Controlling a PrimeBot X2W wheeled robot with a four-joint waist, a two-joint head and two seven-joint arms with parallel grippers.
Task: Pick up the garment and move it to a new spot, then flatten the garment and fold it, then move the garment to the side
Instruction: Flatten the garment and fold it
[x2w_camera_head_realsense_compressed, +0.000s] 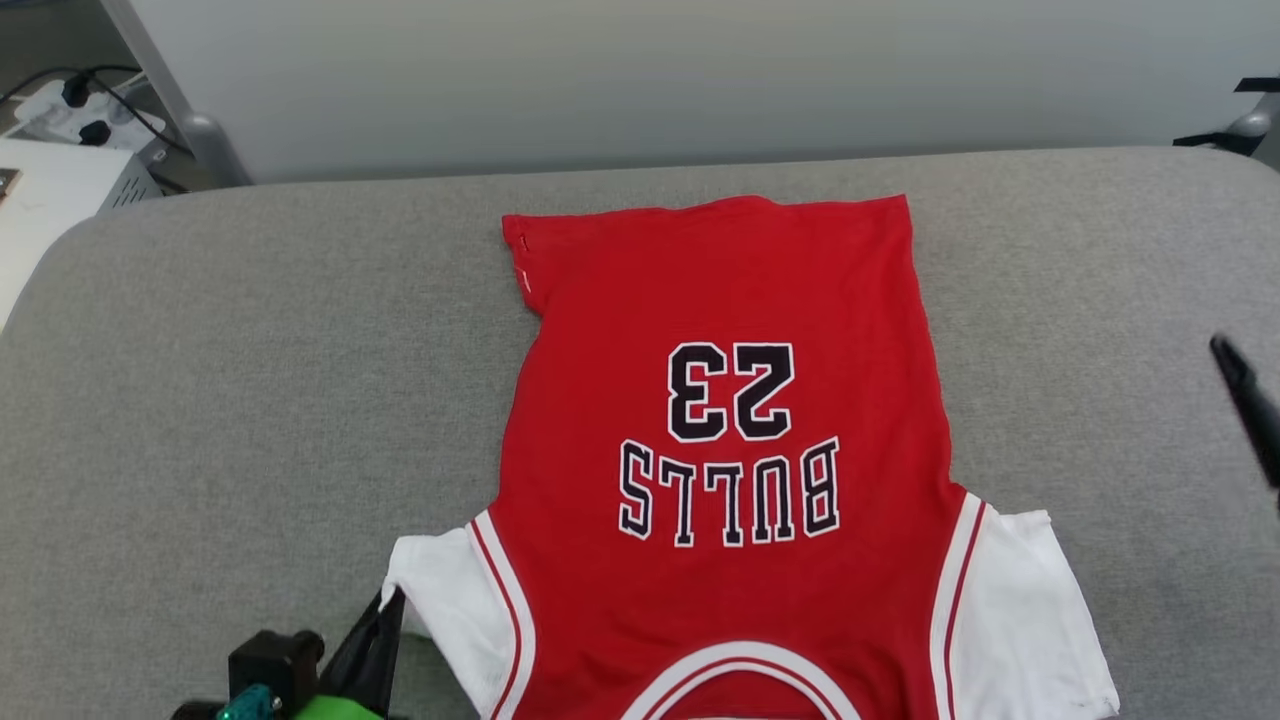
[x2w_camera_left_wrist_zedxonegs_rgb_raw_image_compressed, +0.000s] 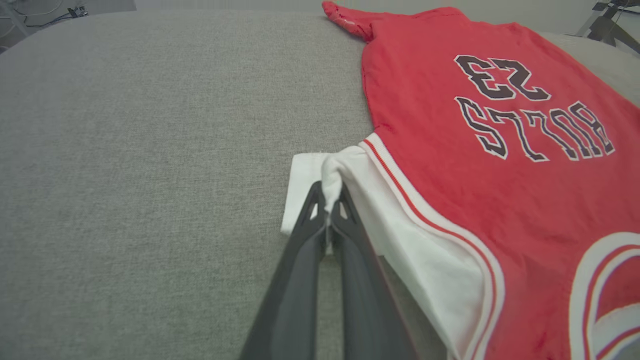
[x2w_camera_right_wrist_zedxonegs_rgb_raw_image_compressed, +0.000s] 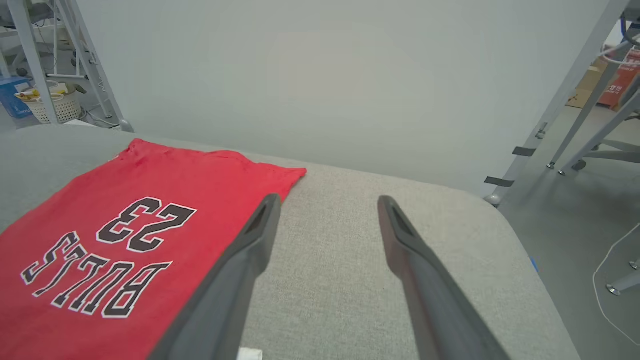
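Shirt (x2w_camera_head_realsense_compressed: 730, 400) lies lettering-up on the grey table (x2w_camera_head_realsense_compressed: 220, 380), roughly centre, collar toward the robot, hem at the far side. Body is mostly flat and the lettering reads clean, with no big wrinkles. Far-left hem corner (x2w_camera_head_realsense_compressed: 524, 262) is curled a bit.

Left gripper (x2w_camera_left_wrist_zedxonegs_rgb_raw_image_compressed: 330, 197): fingers pressed together, pinching a bunched bit of the white left sleeve (x2w_camera_left_wrist_zedxonegs_rgb_raw_image_compressed: 405, 235) at its outer edge. Fabric puckers up between the tips; the sleeve is lifted off the table there and slopes down toward the body. That makes sense as a handle, since the outer sleeve edge is where you pull to spread it sideways or fold it in over the red body. Can't tell whether it has both sleeve layers or just the top one, because the tips hide it.

Right gripper (x2w_camera_right_wrist_zedxonegs_rgb_raw_image_compressed: 327, 205): fingers spread wide with nothing between them, over bare table just right of the shirt's long edge, pointing toward the far hem. Right sleeve (x2w_camera_head_realsense_compressed: 1020, 590) lies loose and flat, untouched.

My read: shirt is placed, flattening is about done, fold not started. The open right gripper looks set to take a grip on its own side, likely sleeve or hem corner, to mirror the left. Risk: a one-sided pull from the left drags the whole shirt off square.
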